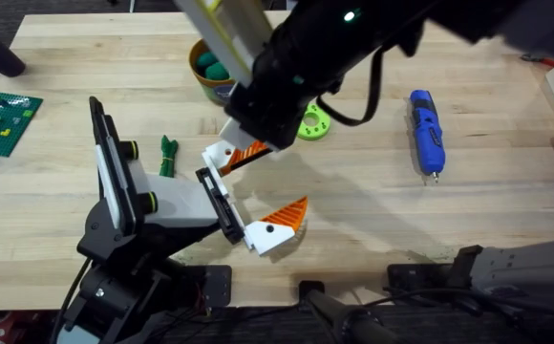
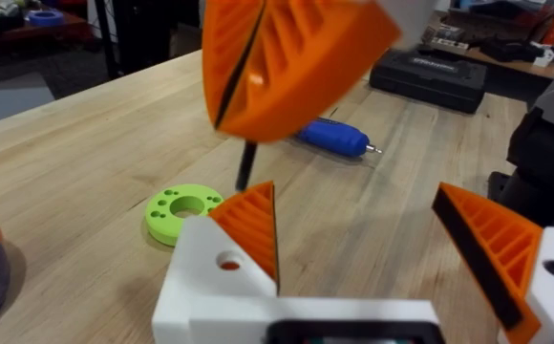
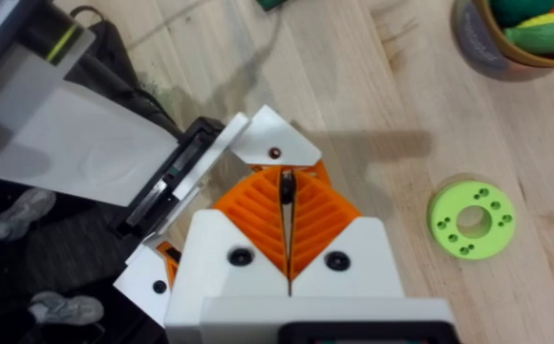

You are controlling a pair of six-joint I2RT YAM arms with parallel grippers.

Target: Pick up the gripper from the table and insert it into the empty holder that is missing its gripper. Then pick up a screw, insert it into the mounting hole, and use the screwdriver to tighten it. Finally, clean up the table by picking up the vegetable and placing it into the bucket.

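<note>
I pinch a tiny, rigid, slippery dark screw (image 3: 286,184) in my right gripper (image 3: 287,205) above the left gripper's white-and-orange finger; left jaws spread.

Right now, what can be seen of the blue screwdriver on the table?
The screwdriver has a blue, pen-shaped, plastic-looking body with black bands and a thin metal tip. It lies flat on the wooden table, on the right side in the overhead view, with its tip pointing toward the arms' bases. It sits well apart from the lime-green ring. Nothing but the table touches it.
</note>
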